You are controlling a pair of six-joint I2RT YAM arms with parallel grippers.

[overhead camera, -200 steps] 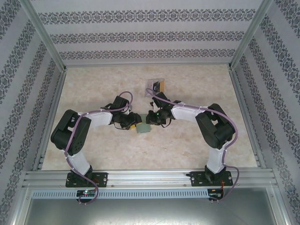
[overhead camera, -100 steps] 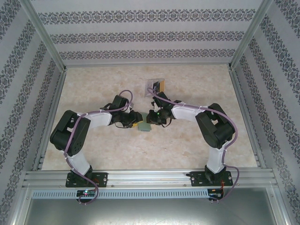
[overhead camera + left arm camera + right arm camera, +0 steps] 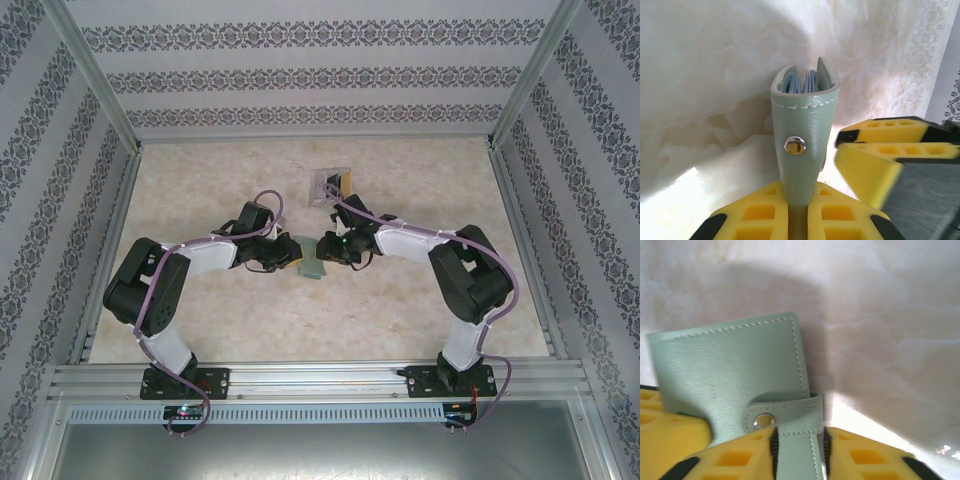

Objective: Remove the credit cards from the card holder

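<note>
1. Looking down from above, I see a pale marbled table (image 3: 430, 180) ringed by patterned walls. Both arms bend inward so that their wrists meet near its middle.
2. A clear tray (image 3: 331, 184) with black and orange contents lies beyond that meeting point, apart from both claws.
3. The card holder (image 3: 312, 264), grey-green and folded, stands between the two claws over the middle of the table.
4. The left claw (image 3: 798, 222) is clenched on the card holder's lower end, and the leather runs down between its yellow pads (image 3: 755, 215).
5. The right claw (image 3: 799, 457) holds its pads open on either side of the closure strap (image 3: 790, 411), so I read it as not grasping the card holder by that strap.
6. The metal snap (image 3: 763, 421) sits on the strap against the cover. I judge it fastened, though I cannot be sure.
7. At the open top, thin edges of pale blue lining (image 3: 801, 82) show between the covers. I cannot tell any credit cards from them.
8. I judge the task early, at the opening step with nothing drawn out. Next, the right claw must peel the strap off the snap while the left claw holds firm. Then the covers need spreading so that a card edge shows.
</note>
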